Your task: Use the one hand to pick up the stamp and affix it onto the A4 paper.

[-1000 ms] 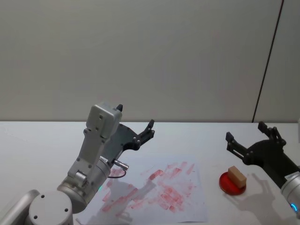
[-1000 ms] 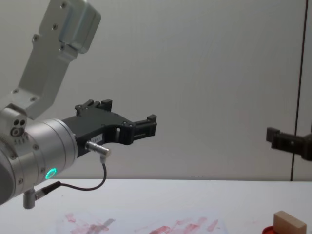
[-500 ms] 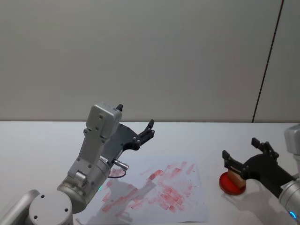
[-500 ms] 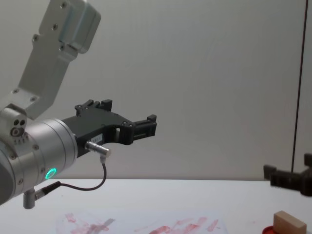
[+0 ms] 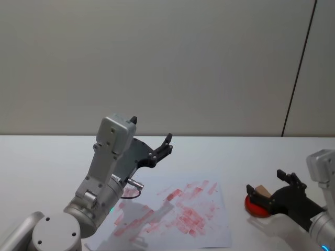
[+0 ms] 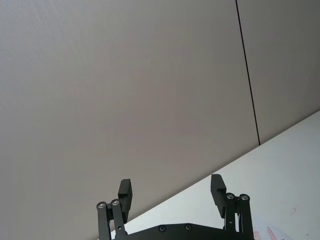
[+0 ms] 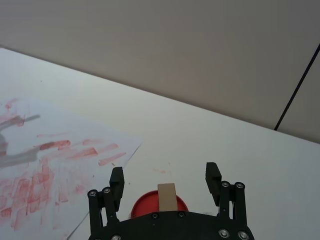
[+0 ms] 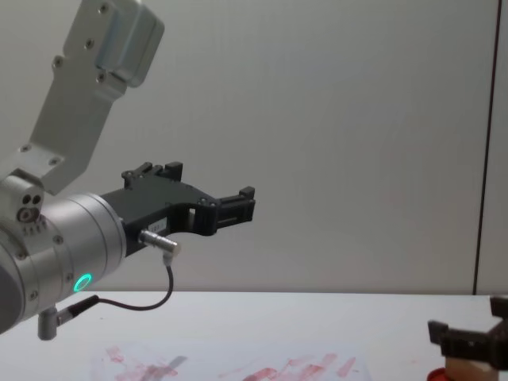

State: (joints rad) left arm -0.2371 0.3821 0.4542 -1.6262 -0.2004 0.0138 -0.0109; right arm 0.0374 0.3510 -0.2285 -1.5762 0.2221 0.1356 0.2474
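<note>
Two fingers of the right gripper (image 7: 165, 176) stand wide apart above the stamp (image 7: 167, 196), not yet placed so that closing would pinch it. The stamp sits on the red pad (image 5: 254, 208), lower right in the head view, beside the paper (image 5: 183, 214). The left gripper (image 6: 171, 184) hangs idle and spread at left-centre.

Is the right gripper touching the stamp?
Apart. The right wrist view shows the stamp below the open fingers of the right gripper, not yet between them.
</note>
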